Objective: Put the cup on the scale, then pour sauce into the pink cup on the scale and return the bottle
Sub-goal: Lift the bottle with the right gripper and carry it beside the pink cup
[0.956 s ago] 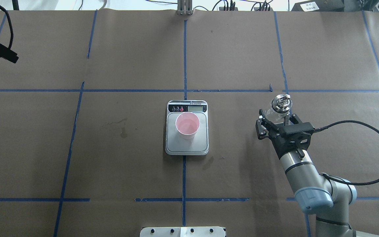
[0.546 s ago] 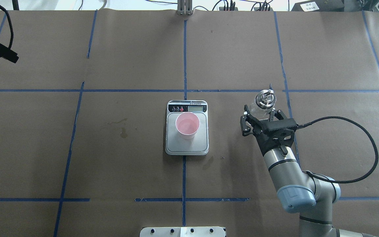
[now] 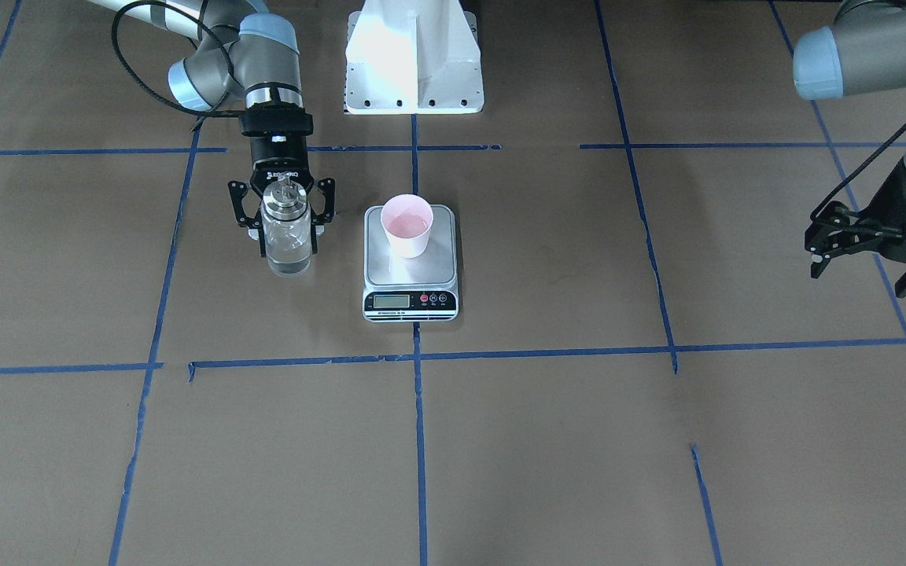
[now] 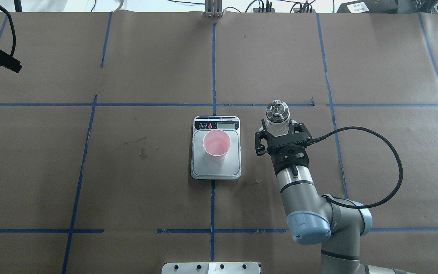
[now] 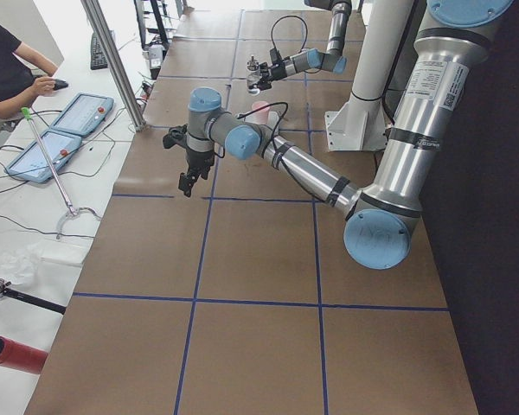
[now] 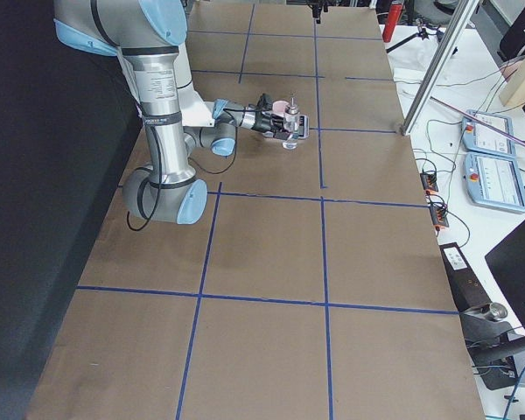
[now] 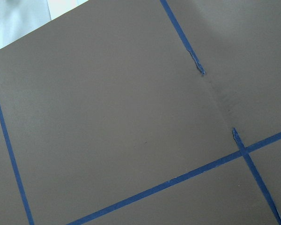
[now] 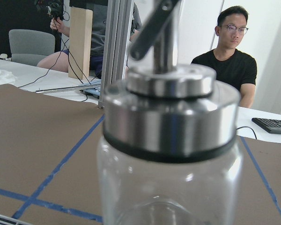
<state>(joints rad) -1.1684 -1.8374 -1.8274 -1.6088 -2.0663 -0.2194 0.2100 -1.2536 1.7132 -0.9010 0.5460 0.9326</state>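
The clear glass bottle point(image 4: 277, 114) is held upright, clasped by the right gripper point(image 3: 288, 234), just beside the scale point(image 4: 231, 167) — the pink cup point(image 4: 216, 144) is seated on it. The left gripper point(image 3: 863, 253) (well apart) is spread, empty.

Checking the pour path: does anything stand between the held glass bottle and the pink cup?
Nothing visible. Only bare brown table paper separates the clear glass bottle, held in the right gripper, from the pale pink cup on the flat steel-grey scale.
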